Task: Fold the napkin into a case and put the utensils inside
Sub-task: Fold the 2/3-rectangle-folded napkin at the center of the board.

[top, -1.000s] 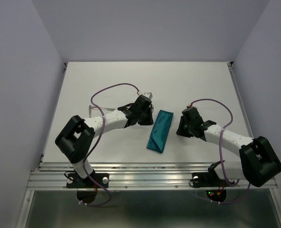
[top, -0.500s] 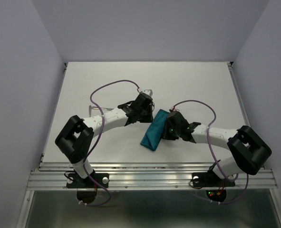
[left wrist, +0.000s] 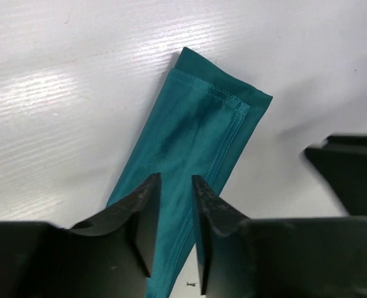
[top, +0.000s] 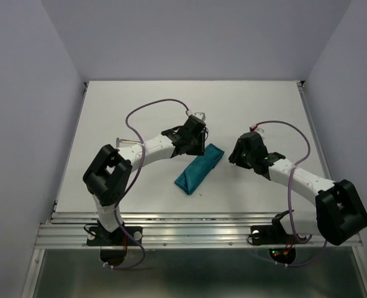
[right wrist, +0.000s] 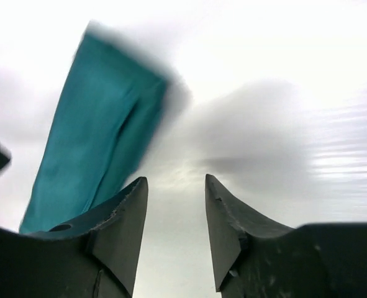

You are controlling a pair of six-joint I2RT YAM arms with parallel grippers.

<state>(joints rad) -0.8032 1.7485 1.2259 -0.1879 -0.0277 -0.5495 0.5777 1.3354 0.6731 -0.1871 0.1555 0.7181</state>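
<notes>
napkin (top: 200, 167) is folded down to a narrow strip, i.e. the case, lying flat and diagonal mid-table (top: 264, 105), between the two arms.

left gripper (left wrist: 175, 186) hangs right over the strip's far half. Fingers are slightly parted with cloth showing through the gap, and nothing is pinched. right gripper (right wrist: 175, 186) sits just beside the strip's far end, off the cloth. Its fingers are apart with bare table between them, holding nothing.

Handling read:
- Light, thin and fully limp, with no stiffness of its own. Lift one end and the rest drapes and the fold opens.
- Slight sheen, so I'd expect layers to slide over each other and over the table. It'll skate if pushed from the side.
- Not fragile. Squeeze force isn't a concern, slip is.

Where to grab:
- Far end is stepped: the top layer with the stitched hem (left wrist: 230, 102) stops short of the layer under it. I'd treat that as the mouth.
- Pinch only that hemmed top layer to lift the opening. The hem is the thickest, least slippery bite.
- Pin the lower half flat with the other arm so the strip doesn't travel when cutlery slides in.
- Avoid grabbing the long folded edges, that takes every layer and shuts the pocket.

utensils (top: 126, 141): only a silver sliver shows past the left forearm, mostly hidden, probably them. Rigid and slick, so take them mid-handle.
</notes>
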